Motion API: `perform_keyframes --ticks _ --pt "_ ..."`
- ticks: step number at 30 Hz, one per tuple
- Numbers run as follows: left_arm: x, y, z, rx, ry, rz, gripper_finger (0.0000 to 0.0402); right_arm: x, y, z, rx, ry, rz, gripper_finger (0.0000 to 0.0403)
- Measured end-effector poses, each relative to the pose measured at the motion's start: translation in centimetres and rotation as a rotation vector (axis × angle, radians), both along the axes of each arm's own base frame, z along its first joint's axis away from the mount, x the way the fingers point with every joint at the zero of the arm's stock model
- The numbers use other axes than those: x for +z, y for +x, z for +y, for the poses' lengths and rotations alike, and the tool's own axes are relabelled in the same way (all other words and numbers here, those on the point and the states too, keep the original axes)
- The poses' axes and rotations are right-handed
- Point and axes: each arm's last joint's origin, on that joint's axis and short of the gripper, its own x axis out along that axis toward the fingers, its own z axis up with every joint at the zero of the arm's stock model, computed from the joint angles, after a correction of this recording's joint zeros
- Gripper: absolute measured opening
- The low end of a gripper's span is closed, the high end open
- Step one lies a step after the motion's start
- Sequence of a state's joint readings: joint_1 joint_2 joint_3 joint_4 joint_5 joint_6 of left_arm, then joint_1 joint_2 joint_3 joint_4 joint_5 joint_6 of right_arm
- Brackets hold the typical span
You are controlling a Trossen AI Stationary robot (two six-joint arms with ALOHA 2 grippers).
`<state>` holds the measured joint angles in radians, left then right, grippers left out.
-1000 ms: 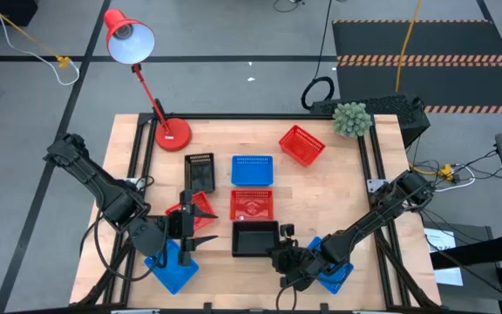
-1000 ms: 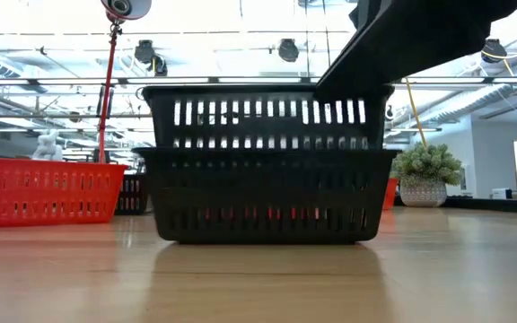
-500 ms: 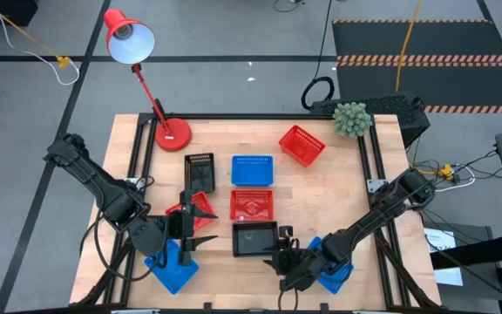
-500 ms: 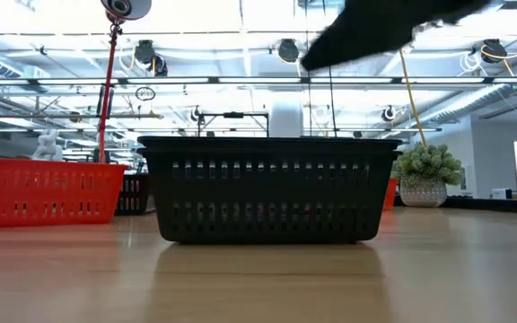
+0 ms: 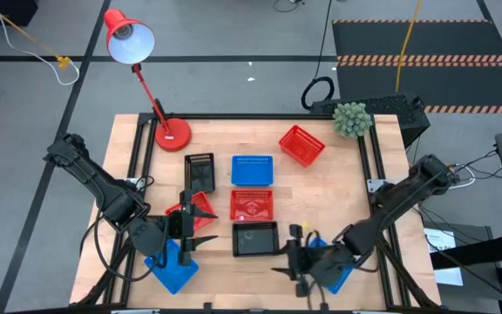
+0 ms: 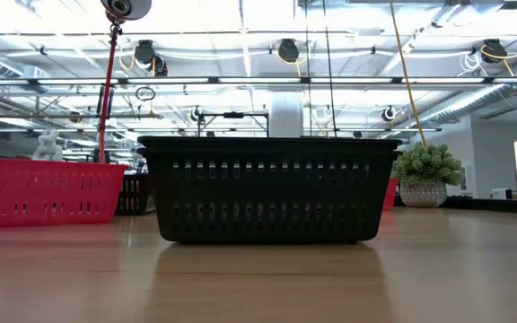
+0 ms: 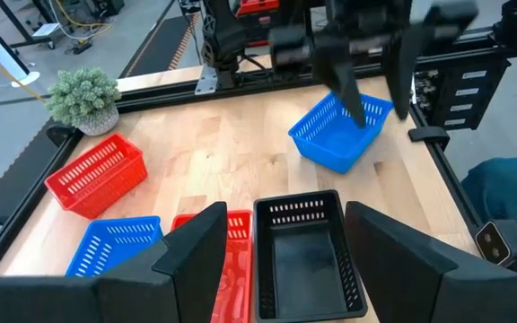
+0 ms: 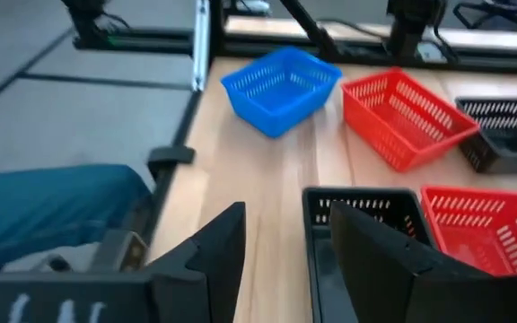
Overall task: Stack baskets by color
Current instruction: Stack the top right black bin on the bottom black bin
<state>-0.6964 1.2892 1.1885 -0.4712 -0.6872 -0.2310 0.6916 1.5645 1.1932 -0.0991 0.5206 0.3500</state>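
On wooden table | baskets scattered | lamp, plant | both fingers spread

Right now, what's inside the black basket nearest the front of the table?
The black basket appears to hold only another black basket nested inside; a doubled rim shows in the left wrist view. Its floor looks bare, though its walls hide the corners.

light: bright, even overhead | glare: ceiling lights in low view | blur: right wrist foreground soft
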Motion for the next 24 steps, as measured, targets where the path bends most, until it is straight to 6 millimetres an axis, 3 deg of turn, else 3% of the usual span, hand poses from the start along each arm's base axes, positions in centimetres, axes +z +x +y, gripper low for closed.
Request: perform_keyframes --ticks 4,8,12,19,24 --pt "0.0 0.0 0.0 -0.003 0.006 0.001 0.023 1.5 -1.5 0.0 0.027 0.011 -0.011 0.0156" --pt "0.0 0.0 0.0 -0.017 0.039 0.003 0.023 1.2 -2.4 -0.1 0.023 0.001 0.042 0.0155" --pt "0.0 0.1 0.2 -0.025 0.073 0.005 0.023 -1.2 -2.6 -0.9 0.002 -0.039 0.111 0.0155" --pt "0.0 0.6 0.9 -0.001 0.089 0.007 0.023 -6.0 -2.1 -4.9 -0.069 0.033 0.299 0.0154" --pt "0.0 0.9 1.3 0.016 0.095 0.009 0.023 -8.9 -2.2 -7.2 -0.123 0.098 0.385 0.0126"
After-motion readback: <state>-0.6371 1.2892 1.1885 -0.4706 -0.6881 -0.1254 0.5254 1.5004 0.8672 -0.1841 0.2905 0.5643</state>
